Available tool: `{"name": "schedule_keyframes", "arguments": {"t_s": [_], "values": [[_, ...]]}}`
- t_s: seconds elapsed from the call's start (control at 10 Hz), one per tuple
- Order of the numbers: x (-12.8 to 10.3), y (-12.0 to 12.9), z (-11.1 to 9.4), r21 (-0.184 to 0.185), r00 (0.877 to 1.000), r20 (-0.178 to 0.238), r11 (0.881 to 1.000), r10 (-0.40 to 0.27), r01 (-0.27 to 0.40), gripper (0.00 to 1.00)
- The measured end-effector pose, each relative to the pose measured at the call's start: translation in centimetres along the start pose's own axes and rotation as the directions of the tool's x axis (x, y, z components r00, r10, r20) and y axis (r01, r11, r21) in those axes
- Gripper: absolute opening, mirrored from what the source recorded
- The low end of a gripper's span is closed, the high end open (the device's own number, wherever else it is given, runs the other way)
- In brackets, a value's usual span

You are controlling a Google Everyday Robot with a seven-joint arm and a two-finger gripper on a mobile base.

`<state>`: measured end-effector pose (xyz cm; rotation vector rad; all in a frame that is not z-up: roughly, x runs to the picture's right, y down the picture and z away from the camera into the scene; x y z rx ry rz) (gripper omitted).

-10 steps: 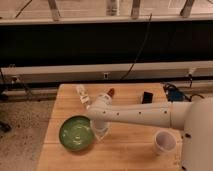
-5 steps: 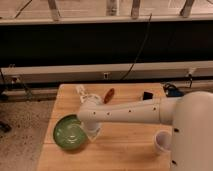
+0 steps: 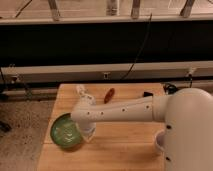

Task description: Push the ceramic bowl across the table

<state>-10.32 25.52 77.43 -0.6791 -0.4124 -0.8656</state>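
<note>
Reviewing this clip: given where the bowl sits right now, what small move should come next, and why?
Probably ease off or stop pushing left: the ceramic bowl is already right at the table's left edge, with the gripper against its right side. A push much further left could tip it off.

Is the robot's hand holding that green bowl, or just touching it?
It cannot be told. The gripper sits against the right edge of the ceramic bowl, near the table's left side.
</note>
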Motion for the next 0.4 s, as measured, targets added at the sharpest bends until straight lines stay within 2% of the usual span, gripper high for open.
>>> {"name": "schedule_keyframes", "arguments": {"t_s": [0.4], "values": [[-0.42,-0.27,-0.32,0.000,0.999,-0.001,0.999,-0.035,0.035,0.00]]}}
